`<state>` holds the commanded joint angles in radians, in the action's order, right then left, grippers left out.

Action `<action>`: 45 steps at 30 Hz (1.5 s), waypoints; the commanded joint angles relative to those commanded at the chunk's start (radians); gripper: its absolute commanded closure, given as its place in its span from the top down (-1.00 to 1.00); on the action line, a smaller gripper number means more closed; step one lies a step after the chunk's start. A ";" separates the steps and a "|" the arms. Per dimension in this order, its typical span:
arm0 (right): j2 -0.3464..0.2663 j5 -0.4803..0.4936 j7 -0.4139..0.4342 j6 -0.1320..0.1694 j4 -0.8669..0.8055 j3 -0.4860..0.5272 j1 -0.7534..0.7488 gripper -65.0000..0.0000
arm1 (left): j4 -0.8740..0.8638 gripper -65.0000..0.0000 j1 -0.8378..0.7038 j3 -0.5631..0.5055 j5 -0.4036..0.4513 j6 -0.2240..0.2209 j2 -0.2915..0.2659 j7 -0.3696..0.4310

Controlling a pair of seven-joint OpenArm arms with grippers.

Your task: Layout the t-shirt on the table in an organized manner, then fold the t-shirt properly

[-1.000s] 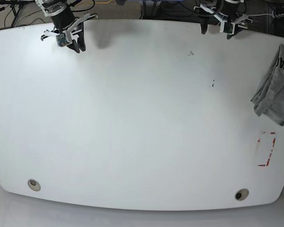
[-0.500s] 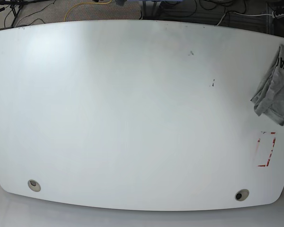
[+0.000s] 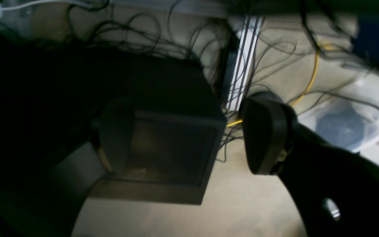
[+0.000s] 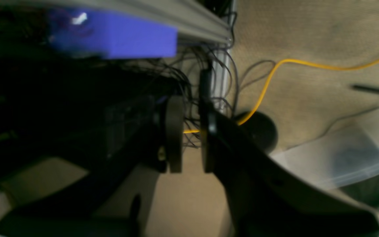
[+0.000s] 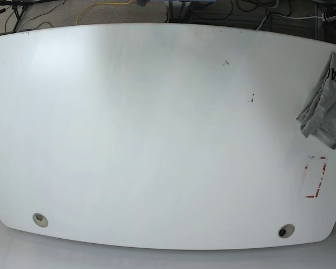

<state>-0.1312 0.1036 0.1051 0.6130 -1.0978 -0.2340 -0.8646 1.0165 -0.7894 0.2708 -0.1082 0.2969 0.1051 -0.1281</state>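
The t-shirt (image 5: 326, 106) lies folded in a bundle at the table's right edge in the base view, grey with black letters showing near its top, and runs partly out of frame. The table (image 5: 157, 140) is white and wide. Neither gripper shows in the base view. In the left wrist view my left gripper (image 3: 189, 138) hangs open over the floor behind the table, holding nothing. My right gripper (image 4: 191, 138) is shut but for a thin slit, with nothing in it, also off the table above the carpet.
A red-and-white rectangular mark (image 5: 315, 177) sits below the shirt. Two grommet holes (image 5: 40, 219) (image 5: 285, 230) lie near the front edge. Behind the table are tangled cables (image 3: 163, 49), a dark box (image 3: 163, 148), a yellow cable (image 4: 275, 72) and a clear plastic bin (image 3: 350, 125).
A second ago both arms hung over the table's far edge in the base view. They have since drawn back out of that view. The shirt has not moved.
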 joint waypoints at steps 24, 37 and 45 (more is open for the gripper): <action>0.040 -0.267 0.031 -0.176 0.520 -0.003 0.416 -0.74 | -0.643 0.47 0.540 -0.158 0.094 -0.172 0.026 0.002; 0.043 -0.270 0.025 -0.265 0.701 -0.003 0.546 -0.73 | -0.801 0.47 0.677 -0.250 0.098 -0.235 0.025 0.002; 0.046 -0.270 0.003 -0.265 0.726 -0.003 0.568 -0.73 | -0.801 0.48 0.678 -0.282 0.098 -0.245 0.023 0.002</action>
<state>-0.0852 -0.1665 0.1082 0.3475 -0.3721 -0.2371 -0.2969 0.2156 -0.1112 -0.0115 -0.0100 0.0514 0.1281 -0.1266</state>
